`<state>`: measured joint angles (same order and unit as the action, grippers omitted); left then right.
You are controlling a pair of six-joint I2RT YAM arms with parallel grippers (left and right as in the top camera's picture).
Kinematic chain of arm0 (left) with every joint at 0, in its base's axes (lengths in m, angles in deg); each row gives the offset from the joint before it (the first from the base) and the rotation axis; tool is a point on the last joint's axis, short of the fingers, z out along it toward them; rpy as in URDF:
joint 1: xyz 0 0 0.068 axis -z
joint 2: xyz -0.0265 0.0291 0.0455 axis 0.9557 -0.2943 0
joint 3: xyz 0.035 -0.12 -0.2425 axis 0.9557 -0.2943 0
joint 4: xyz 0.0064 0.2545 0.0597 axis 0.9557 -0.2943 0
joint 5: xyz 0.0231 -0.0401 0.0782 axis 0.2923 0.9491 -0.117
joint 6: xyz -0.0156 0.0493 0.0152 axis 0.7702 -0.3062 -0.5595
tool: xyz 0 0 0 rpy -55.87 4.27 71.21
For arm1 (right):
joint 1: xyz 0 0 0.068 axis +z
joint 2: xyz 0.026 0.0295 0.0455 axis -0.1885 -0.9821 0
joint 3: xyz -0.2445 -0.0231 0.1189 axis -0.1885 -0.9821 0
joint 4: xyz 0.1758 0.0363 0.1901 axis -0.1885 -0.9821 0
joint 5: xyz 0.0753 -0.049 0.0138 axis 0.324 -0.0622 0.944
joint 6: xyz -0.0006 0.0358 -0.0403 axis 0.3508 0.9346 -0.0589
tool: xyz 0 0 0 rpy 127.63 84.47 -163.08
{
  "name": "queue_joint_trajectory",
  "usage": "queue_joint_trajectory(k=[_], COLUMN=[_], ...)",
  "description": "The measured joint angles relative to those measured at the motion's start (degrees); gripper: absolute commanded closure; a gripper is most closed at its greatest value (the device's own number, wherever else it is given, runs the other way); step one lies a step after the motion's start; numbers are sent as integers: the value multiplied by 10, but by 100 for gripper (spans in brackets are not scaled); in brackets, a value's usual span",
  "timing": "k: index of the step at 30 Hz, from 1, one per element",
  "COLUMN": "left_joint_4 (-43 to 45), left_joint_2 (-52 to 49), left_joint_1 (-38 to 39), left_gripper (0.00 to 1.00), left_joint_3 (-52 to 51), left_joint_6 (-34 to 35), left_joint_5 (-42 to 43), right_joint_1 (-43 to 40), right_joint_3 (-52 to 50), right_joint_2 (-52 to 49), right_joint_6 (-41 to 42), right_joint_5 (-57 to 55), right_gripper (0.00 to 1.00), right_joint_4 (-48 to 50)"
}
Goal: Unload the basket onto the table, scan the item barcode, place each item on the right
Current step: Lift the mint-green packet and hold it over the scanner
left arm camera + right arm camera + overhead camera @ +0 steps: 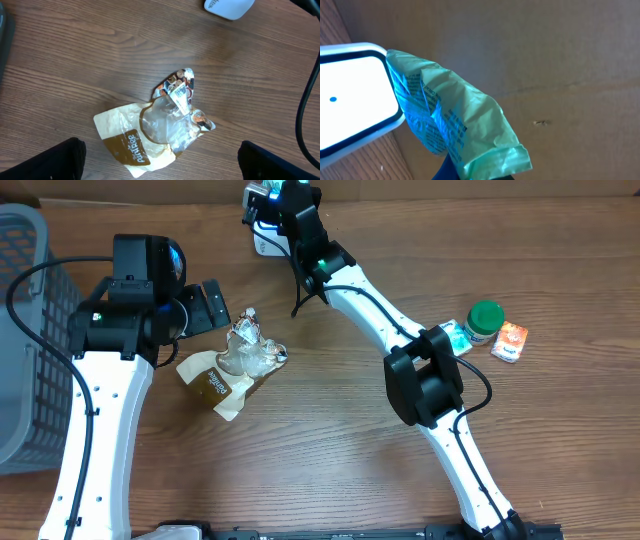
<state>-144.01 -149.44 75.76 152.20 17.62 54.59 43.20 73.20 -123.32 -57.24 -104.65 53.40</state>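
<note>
**Right arm holds green packet at scanner, left arm idle over snack bag**

Overhead: the right gripper is at the top edge of the wooden table, right above the white box-shaped barcode scanner. The left gripper has its jaws spread wide and holds nothing, just beside a crumpled cream-and-brown snack bag with a clear window. A grey plastic basket sits at the left edge. A green-lidded jar, an orange packet and a small teal packet sit together on the right.

Left wrist: the snack bag lies flat on the table between the two dark fingers, not touching them.

Right wrist: a crinkled light-green plastic packet with printed text is pinched at its lower end by the clamped jaws. Its printed side is up against the scanner's lit white window.
</note>
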Motion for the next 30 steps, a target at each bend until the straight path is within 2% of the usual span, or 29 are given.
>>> queue_joint_trajectory(k=[10, 21, 24, 30], left_joint_4=[0, 0, 0, 0], left_joint_2=[0, 0, 0, 0], left_joint_1=[0, 0, 0, 0], left_gripper=[0, 0, 1, 0], left_joint_3=[0, 0, 0, 0], left_joint_6=[0, 0, 0, 0], left_joint_5=[0, 0, 0, 0], right_joint_1=[0, 0, 0, -9], right_joint_3=[0, 0, 0, 0], right_joint_2=[0, 0, 9, 92], right_joint_6=[-45, -40, 21, 268], right_joint_5=[-4, -10, -6, 26], right_gripper=[96, 96, 96, 96], right_joint_4=[14, -11, -59, -213])
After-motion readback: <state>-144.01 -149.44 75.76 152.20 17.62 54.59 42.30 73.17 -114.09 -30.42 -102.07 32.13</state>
